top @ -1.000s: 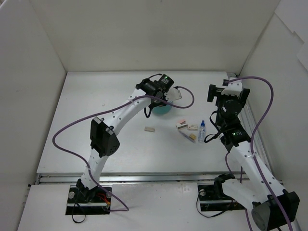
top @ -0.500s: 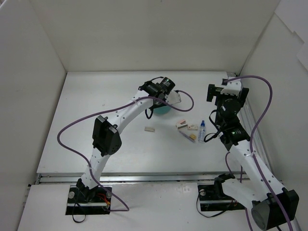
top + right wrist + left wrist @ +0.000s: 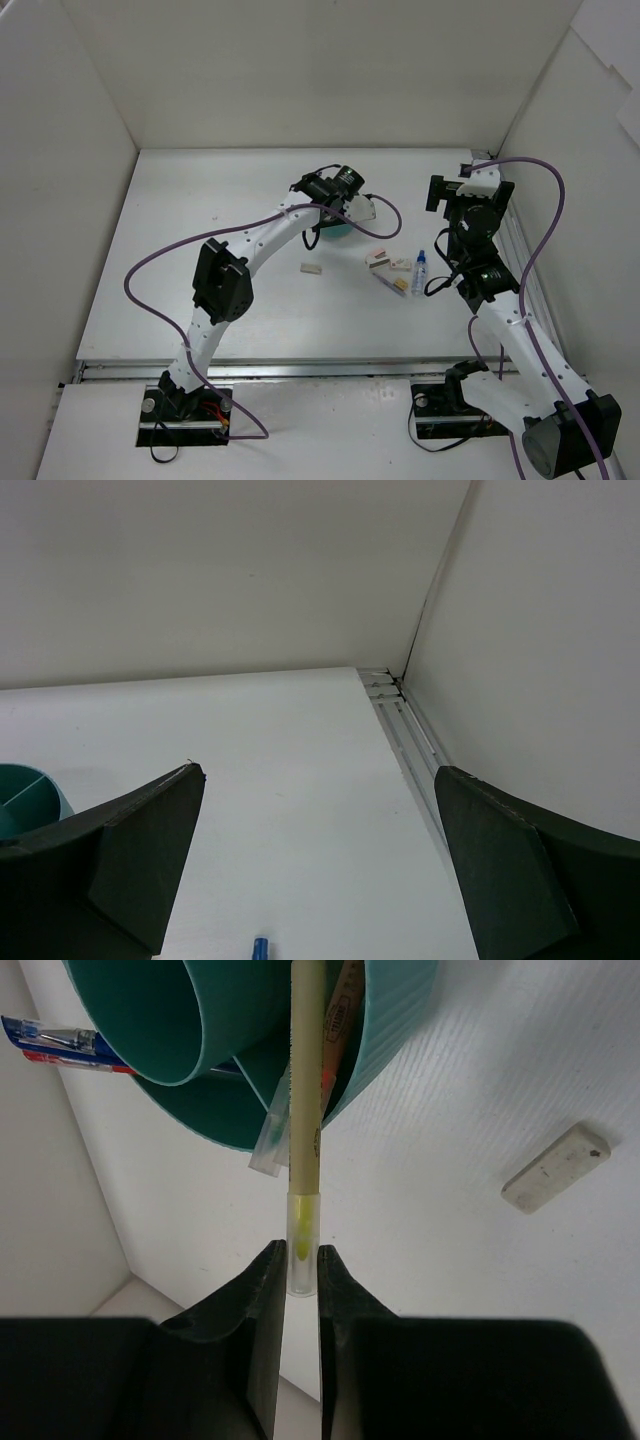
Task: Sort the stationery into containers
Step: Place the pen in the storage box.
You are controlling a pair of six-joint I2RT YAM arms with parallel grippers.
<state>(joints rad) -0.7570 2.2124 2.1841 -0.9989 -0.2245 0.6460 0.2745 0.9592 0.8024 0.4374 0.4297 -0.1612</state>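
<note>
Downward over upper centre goes the left gripper [image 3: 297, 1260], clenched on a yellow pen [image 3: 305, 1110] whose tip enters the organizer [image 3: 390, 1040]; release seems next. Right gripper [image 3: 318, 775] gapes, idle.

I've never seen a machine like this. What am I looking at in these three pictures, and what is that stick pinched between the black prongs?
These are two white robot arms, a left arm and a right arm, bolted at the near edge of a white table. One picture looks down from above. The other two come from a small camera on each wrist, so each shows that arm's own fingers. The left fingers are shut on a pale yellow pen with a clear cap, whose far end is at the round teal plastic organizer. The right fingers stand wide open and hold nothing. On the table lie small beige eraser blocks, a tiny clear bottle with a blue cap and a thin pen.
</note>
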